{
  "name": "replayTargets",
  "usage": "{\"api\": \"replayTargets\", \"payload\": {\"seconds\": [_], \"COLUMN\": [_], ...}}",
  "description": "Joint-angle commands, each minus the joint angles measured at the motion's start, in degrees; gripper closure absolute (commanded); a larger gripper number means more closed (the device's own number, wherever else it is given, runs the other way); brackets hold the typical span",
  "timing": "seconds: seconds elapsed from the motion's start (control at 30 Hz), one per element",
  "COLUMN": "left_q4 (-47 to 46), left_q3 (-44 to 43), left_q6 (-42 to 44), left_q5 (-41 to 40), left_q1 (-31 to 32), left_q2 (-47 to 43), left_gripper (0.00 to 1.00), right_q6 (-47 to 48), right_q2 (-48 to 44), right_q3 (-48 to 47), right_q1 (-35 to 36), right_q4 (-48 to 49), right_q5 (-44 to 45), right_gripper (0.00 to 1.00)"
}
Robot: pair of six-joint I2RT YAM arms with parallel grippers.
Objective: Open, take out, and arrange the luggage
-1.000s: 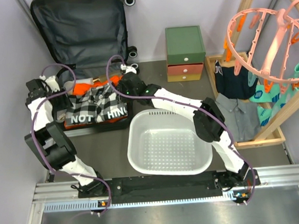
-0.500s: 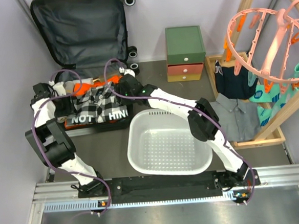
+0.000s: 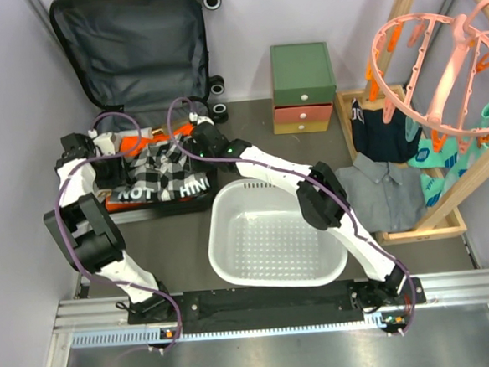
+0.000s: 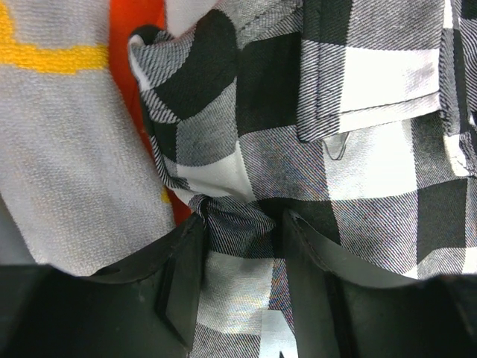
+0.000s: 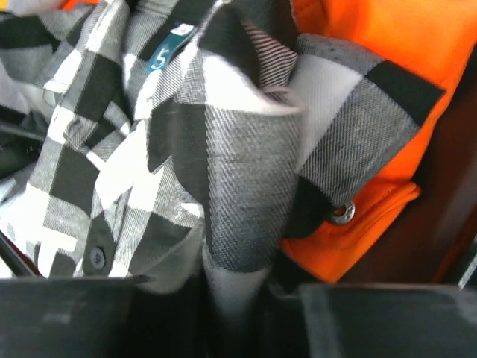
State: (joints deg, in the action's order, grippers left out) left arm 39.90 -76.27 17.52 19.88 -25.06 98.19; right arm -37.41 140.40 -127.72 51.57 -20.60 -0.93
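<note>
The luggage (image 3: 134, 48) lies open at the far left, its dark grey lined lid up against the wall. Its lower half holds a black-and-white checked shirt (image 3: 155, 169), an orange garment (image 3: 137, 143) and a black item with white letters (image 3: 157, 191). My left gripper (image 3: 130, 168) is part open around a fold of the checked shirt (image 4: 246, 216). My right gripper (image 3: 185, 151) is shut on another fold of the same shirt (image 5: 246, 216), beside the orange garment (image 5: 373, 45). A grey towel with a yellow stripe (image 4: 59, 134) lies to the left.
A white plastic laundry basket (image 3: 273, 236) stands in front of the arms. A green-and-orange drawer box (image 3: 303, 87) sits at the back. A wooden rack (image 3: 413, 197) with clothes and a pink peg hanger (image 3: 437, 61) fill the right side.
Both grippers have moved toward each other and slightly toward the bases over the suitcase, bunching the checked shirt between them. Slightly less of the lettered black item shows.
</note>
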Motion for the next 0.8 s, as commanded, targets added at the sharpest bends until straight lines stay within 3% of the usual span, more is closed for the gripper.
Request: {"api": "replayTargets", "payload": {"seconds": [0.0,0.03,0.47,0.77], "left_q4": [4.31,4.48,1.67,-1.13], "left_q3": [0.42,0.33,-0.46,1.30], "left_q6": [1.38,1.47,-4.60,-6.09], "left_q5": [4.55,4.73,1.57,-1.68], "left_q1": [0.71,0.63,0.45,3.17], "left_q2": [-0.01,-0.54,-6.61,-4.15], "left_gripper": [0.51,0.50,0.42,0.39], "right_q6": [-1.97,-1.97,4.53,4.72], "right_q2": [2.08,1.03,-15.49,-17.61], "right_q3": [-2.36,-2.01,8.53,12.23], "right_q1": [-0.24,-0.24,-2.62,-3.84], "right_q4": [3.37,3.63,3.55,3.20], "right_q5": [-4.87,-4.87,0.75,-0.39], "right_gripper": [0.96,1.00,1.00,1.00]}}
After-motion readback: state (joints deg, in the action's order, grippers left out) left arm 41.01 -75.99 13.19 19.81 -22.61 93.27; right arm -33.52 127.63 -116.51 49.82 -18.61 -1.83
